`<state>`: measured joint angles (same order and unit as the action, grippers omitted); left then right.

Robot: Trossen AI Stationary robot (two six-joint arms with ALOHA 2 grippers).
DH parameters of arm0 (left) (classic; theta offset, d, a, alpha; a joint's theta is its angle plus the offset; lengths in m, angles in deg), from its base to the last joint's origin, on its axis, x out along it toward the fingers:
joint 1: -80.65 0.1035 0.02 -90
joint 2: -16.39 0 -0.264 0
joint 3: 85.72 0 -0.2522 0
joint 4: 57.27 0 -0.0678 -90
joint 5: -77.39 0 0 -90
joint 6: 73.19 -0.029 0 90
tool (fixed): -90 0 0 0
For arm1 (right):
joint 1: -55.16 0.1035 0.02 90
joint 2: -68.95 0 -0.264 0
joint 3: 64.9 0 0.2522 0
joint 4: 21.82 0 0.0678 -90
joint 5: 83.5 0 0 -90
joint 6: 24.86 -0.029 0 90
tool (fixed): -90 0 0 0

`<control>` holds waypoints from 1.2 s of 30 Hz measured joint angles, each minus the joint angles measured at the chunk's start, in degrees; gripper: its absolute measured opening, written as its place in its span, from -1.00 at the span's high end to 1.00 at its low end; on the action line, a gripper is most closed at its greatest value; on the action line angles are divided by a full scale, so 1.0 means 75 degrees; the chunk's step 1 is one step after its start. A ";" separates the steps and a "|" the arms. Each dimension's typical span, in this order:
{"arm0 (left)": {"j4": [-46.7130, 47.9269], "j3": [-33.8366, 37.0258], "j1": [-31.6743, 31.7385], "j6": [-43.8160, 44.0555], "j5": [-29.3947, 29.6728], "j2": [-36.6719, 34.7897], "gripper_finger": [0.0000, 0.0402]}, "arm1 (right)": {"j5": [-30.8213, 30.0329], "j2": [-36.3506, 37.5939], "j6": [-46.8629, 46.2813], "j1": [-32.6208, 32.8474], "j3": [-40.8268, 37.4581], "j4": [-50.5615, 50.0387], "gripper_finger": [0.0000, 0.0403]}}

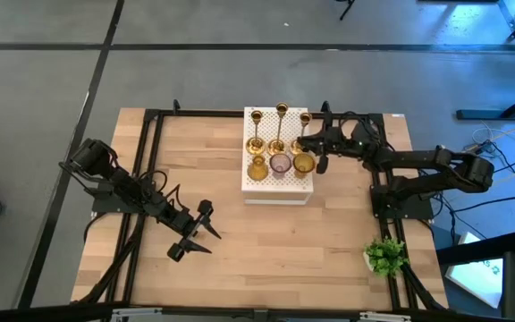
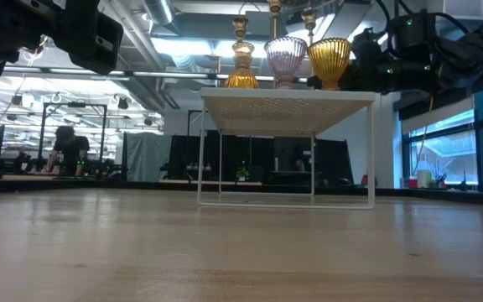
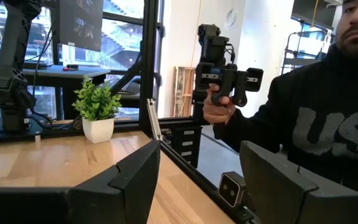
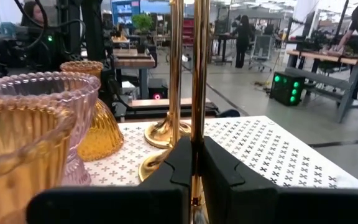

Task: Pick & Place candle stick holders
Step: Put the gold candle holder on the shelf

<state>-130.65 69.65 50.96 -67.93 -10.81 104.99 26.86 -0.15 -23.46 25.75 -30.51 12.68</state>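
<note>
Six candle holders stand on the white perforated box (image 1: 277, 183) near the far middle of the wooden bench (image 1: 266, 255): three slim brass candlesticks in the back row, three goblet-shaped glass ones in front. Back row, high view: left candlestick (image 1: 255, 132), middle candlestick (image 1: 280, 128), right candlestick (image 1: 304, 130). Front row: amber goblet (image 1: 257, 167), pinkish goblet (image 1: 280, 164), second amber goblet (image 1: 303, 163). Right pincer (image 4: 192, 163) reaches over the box's right side and is clamped on the stem of the right candlestick, fingers pressed against the thin brass rod just above its round base; base rests on the box top. The goblets sit just beside that pincer. Left pincer (image 1: 192, 234) hangs over bare bench at front left, well apart from the box, fingers spread wide, holding nothing. Small green plant (image 1: 385, 256) at the bench's right front edge. A person in a dark hoodie (image 3: 316, 124) stands beyond the bench, gripping a black device.
</note>
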 joint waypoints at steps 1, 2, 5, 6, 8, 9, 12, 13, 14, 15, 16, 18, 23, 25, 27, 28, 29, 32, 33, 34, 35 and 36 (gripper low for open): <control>0.0000 0.0000 0.0000 0.0000 0.0000 0.0000 -0.08 | 0.0001 0.0000 -0.0051 0.0000 -0.0055 0.0107 0.93; 0.0000 0.0000 0.0000 0.0000 0.0000 0.0000 -0.08 | 0.0002 0.0000 -0.0096 -0.0005 -0.0108 0.0206 0.93; 0.0000 0.0000 0.0000 0.0000 0.0001 0.0000 -0.08 | 0.0001 0.0000 -0.0130 -0.0009 -0.0206 0.0396 0.93; 0.0000 0.0000 0.0001 0.0000 0.0001 0.0000 -0.08 | 0.0000 0.0000 -0.0130 -0.0009 -0.0209 0.0393 0.93; 0.0000 0.0000 0.0000 0.0000 0.0003 0.0000 -0.08 | 0.0000 0.0000 -0.0135 -0.0009 -0.0209 0.0396 0.93; 0.0000 0.0000 0.0001 0.0000 0.0003 0.0000 -0.08 | 0.0000 0.0000 -0.0160 -0.0003 -0.0209 0.0398 0.93; 0.0000 0.0000 0.0022 0.0000 0.0003 0.0000 -0.08 | -0.0003 0.0000 -0.0188 0.0041 -0.0209 0.0402 0.93; 0.0000 0.0000 0.0028 0.0000 0.0008 0.0000 -0.08 | -0.0003 0.0000 -0.0188 0.0047 -0.0209 0.0424 0.93; -0.0001 0.0000 0.0029 0.0000 0.0012 0.0000 -0.08 | -0.0003 0.0000 -0.0188 0.0048 -0.0209 0.0453 0.93; -0.0002 0.0000 0.0029 -0.0001 0.0017 0.0000 -0.08 | -0.0004 0.0000 -0.0187 0.0050 -0.0209 0.0482 0.93; -0.0003 0.0000 0.0029 -0.0002 0.0026 0.0000 -0.08 | -0.0015 0.0000 -0.0185 0.0050 -0.0209 0.0488 0.93; -0.0006 0.0000 0.0029 -0.0002 0.0026 0.0000 -0.08 | -0.0032 0.0000 -0.0159 0.0050 -0.0209 0.0483 0.93; -0.0006 0.0000 0.0029 0.0000 0.0026 0.0000 -0.08 | -0.0015 0.0000 -0.0159 0.0050 -0.0209 0.0566 0.93; -0.0006 0.0000 0.0029 -0.0003 0.0024 0.0000 -0.08 | 0.0124 0.0000 -0.0205 0.0050 -0.0209 0.0694 0.93; -0.0006 0.0000 0.0029 -0.0001 0.0023 0.0000 -0.08 | 0.0141 -0.0009 -0.0274 0.0088 -0.0209 0.0763 0.93; -0.0006 0.0002 0.0029 -0.0002 0.0023 0.0000 -0.08 | 0.0122 -0.0030 -0.0275 0.0101 -0.0209 0.0768 0.93; -0.0006 0.0001 0.0023 -0.0002 0.0023 0.0000 -0.08 | 0.0116 -0.0039 -0.0275 0.0099 -0.0209 0.0749 0.93; -0.0006 0.0003 0.0023 0.0000 0.0020 0.0000 -0.08 | 0.0108 -0.0191 -0.0278 0.0099 -0.0209 0.0808 0.93; -0.0006 0.0003 0.0023 0.0000 0.0020 0.0000 -0.08 | 0.0108 -0.0248 -0.0278 0.0099 -0.0209 0.0786 0.93; -0.0006 0.0003 0.0023 -0.0003 0.0020 0.0000 -0.08 | 0.0108 -0.0321 -0.0278 0.0099 -0.0209 0.0823 0.93; -0.0006 0.0003 0.0023 -0.0002 0.0020 0.0000 -0.08 | 0.0105 -0.0393 -0.0280 0.0099 -0.0209 0.0873 0.93; -0.0006 0.0003 0.0023 0.0000 0.0020 0.0000 -0.08 | 0.0108 -0.0470 -0.0305 0.0099 -0.0209 0.0944 0.93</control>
<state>-130.69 69.67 51.13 -67.93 -10.66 104.99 27.67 -3.67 -25.75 26.49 -32.07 19.76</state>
